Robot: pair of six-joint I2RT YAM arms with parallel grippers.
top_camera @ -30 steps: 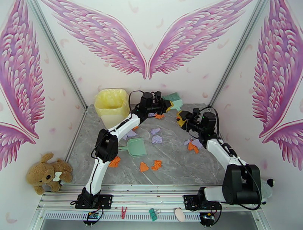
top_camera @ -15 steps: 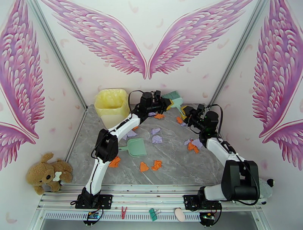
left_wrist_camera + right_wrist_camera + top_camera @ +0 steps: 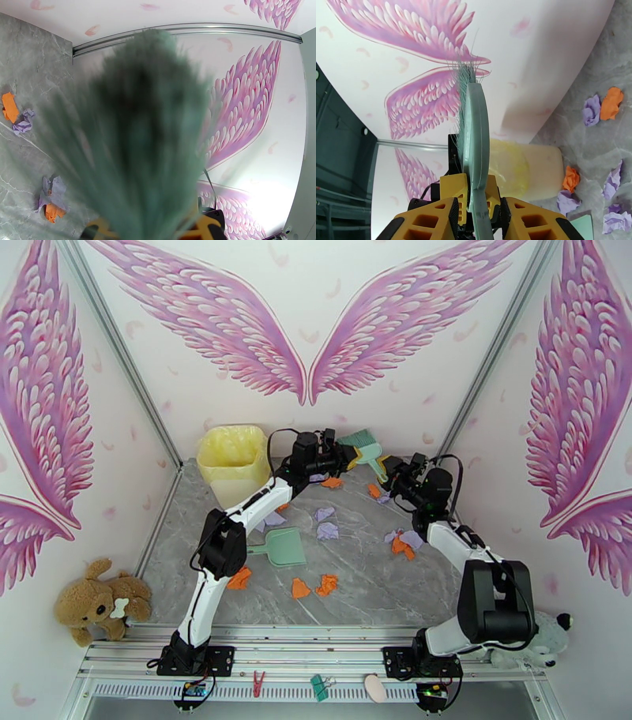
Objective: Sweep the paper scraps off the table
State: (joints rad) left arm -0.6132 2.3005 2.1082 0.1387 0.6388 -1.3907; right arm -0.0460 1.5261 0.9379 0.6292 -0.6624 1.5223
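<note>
So the paper scraps (image 3: 326, 584), orange and lavender, are scattered all over the bench (image 3: 371, 595), none gathered yet. The mint brush (image 3: 362, 442) is up at the back, mid hand-off I reckon. The left claw (image 3: 350, 455) is clamped on it, and the right claw (image 3: 387, 470) is still open around the handle. Next, left lets go and right sweeps toward the dustpan (image 3: 286, 546).

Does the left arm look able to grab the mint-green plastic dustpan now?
Probably not: the left pincer is shut on the mint-green bristle brush near the far edge, away from the dustpan.
</note>
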